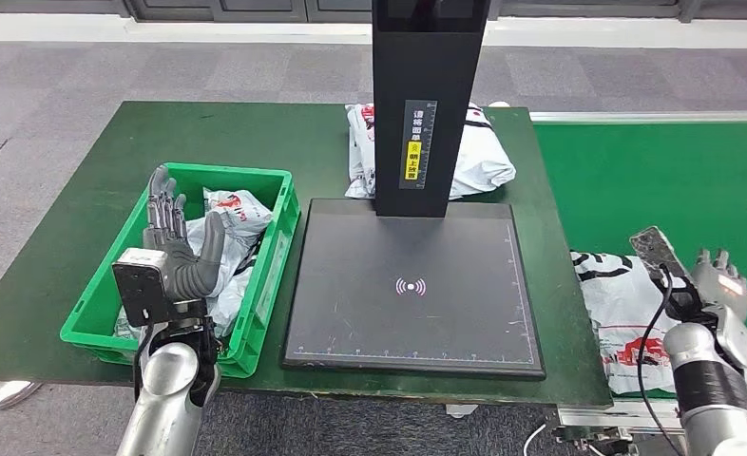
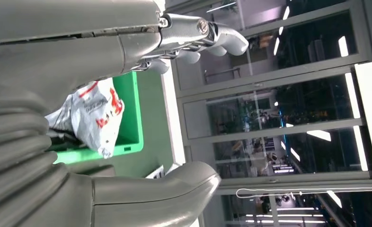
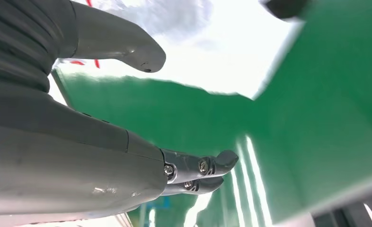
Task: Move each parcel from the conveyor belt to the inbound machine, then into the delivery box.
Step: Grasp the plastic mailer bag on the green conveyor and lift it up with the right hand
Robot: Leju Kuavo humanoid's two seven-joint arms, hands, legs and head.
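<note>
Head view, left hand (image 1: 175, 249): you are seeing it hovering at 8 o'clock over the green delivery box (image 1: 277, 237), fingers spread, holding nothing.
Head view, right hand (image 1: 715, 290): at 4 o'clock, it is moving near the parcel (image 1: 626, 309) lying on the conveyor belt (image 1: 664, 180).
Left wrist view: bagged parcels (image 2: 92, 116) are lying inside the box.
Right wrist view: fingers (image 3: 200, 172) are hanging released, gripping nothing.

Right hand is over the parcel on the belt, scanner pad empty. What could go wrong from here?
1. The parcel lies on the conveyor belt near the right hand; a loose grasp may drop it.
2. The scanner column stands above the pad; a high carry could clip it.
3. The green crate already holds parcels; the open left hand hovers there.
</note>
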